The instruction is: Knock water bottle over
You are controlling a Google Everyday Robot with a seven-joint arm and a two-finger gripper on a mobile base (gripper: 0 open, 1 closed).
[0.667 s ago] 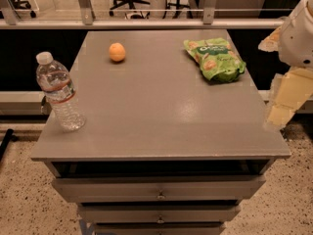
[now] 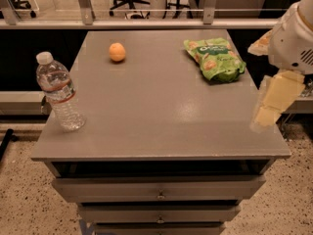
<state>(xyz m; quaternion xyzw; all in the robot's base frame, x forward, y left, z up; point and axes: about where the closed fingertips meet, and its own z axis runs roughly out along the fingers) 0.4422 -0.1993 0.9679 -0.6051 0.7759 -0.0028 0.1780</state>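
The water bottle (image 2: 59, 92) is a clear ribbed plastic bottle with a white cap and a pale label with a red stripe. It stands upright near the front left corner of the grey table (image 2: 156, 111). My gripper (image 2: 271, 104) hangs at the table's right edge, near the front right corner, with pale yellow fingers pointing down. It is far to the right of the bottle and touches nothing.
An orange ball (image 2: 117, 52) lies at the back left of the table. A green snack bag (image 2: 215, 58) lies at the back right. Drawers (image 2: 159, 190) sit under the tabletop. A rail and office chairs are behind the table.
The gripper has shifted slightly left and down along the right edge. The bottle, ball and bag have not moved.
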